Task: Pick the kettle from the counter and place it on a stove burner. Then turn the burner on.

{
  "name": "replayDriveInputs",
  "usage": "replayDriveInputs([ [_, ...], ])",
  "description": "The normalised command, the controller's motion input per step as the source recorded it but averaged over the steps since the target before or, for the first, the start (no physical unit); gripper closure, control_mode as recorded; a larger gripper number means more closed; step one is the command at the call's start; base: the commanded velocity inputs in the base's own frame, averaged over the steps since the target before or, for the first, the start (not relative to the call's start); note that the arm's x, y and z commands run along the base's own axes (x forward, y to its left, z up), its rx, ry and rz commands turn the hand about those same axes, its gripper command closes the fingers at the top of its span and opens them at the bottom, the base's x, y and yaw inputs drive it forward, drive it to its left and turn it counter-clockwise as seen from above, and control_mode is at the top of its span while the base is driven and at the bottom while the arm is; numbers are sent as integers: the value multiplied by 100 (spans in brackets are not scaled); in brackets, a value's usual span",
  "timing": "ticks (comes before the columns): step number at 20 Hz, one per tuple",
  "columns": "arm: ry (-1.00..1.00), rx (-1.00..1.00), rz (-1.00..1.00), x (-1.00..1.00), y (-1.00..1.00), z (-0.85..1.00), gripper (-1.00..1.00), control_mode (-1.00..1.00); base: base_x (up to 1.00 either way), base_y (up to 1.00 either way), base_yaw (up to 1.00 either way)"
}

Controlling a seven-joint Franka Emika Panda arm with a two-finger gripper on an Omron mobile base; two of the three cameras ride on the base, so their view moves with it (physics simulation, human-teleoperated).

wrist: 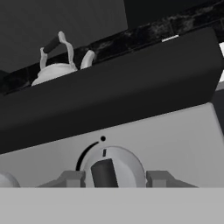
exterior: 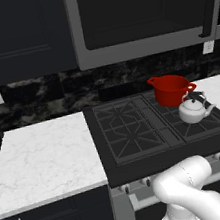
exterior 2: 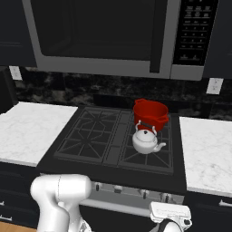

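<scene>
The silvery-white kettle [exterior: 195,109] [exterior 2: 146,140] stands upright on the front right stove burner [exterior: 210,124] [exterior 2: 159,158], just in front of the red pot. In the hand view the kettle [wrist: 57,66] shows above the cooktop's front edge. My gripper [wrist: 114,178] is low at the stove's front panel, open, with one fingertip on each side of a round grey control knob [wrist: 113,168] that has a dark bar. Nothing is held. My white hand [exterior 2: 170,212] sits level with the knob row. The marble counter [exterior: 39,159] [exterior 2: 206,154] flanks the stove.
A red two-handled pot [exterior: 171,89] [exterior 2: 151,113] sits on the back right burner, close behind the kettle. The left burners [exterior: 128,129] are bare. A microwave [exterior 2: 104,36] hangs above the stove. Another knob [wrist: 5,180] lies left of the one I face.
</scene>
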Motion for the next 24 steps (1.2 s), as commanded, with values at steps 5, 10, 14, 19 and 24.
replayDriveInputs([
  [5,-9,-7,0,0,13,0,100,-100,0,0,0],
  [10,-12,-21,0,-4,11,7,100,-100,0,0,0],
  [14,-8,-24,0,0,5,5,100,-100,0,0,0],
  [19,-4,-24,0,0,0,8,100,-100,0,0,0],
  [24,-3,-25,0,0,0,20,100,-100,0,0,0],
])
